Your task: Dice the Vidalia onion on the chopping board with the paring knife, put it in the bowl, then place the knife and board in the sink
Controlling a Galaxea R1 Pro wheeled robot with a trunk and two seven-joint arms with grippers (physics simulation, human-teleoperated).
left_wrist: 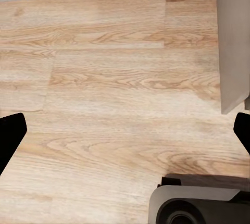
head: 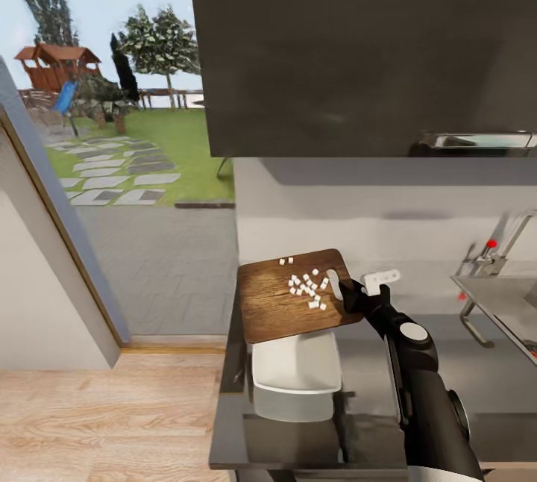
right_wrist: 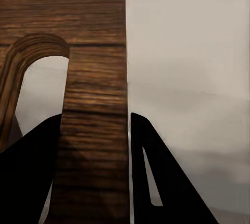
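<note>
Onion's diced: right hand (head: 344,289), clamped on the slotted handle end of the board (head: 283,303), holds it over the bowl (head: 296,376) on the tabletop (head: 365,370), long axis left-right w/ handle to the right, bits (head: 307,286) not tipped in yet; board & knife to sink (head: 507,307) left; left hand (left_wrist: 125,133) wide open over floor (left_wrist: 114,67).

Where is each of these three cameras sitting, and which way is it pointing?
Head view: from the head, looking down at the counter, board, onion bits, bowl; right arm showing.
Left wrist view: on the left arm, facing wood floor; left tool tips open.
Right wrist view: on the right arm; right tool clamps the board.
Shared: head and right wrist views show the board.
</note>
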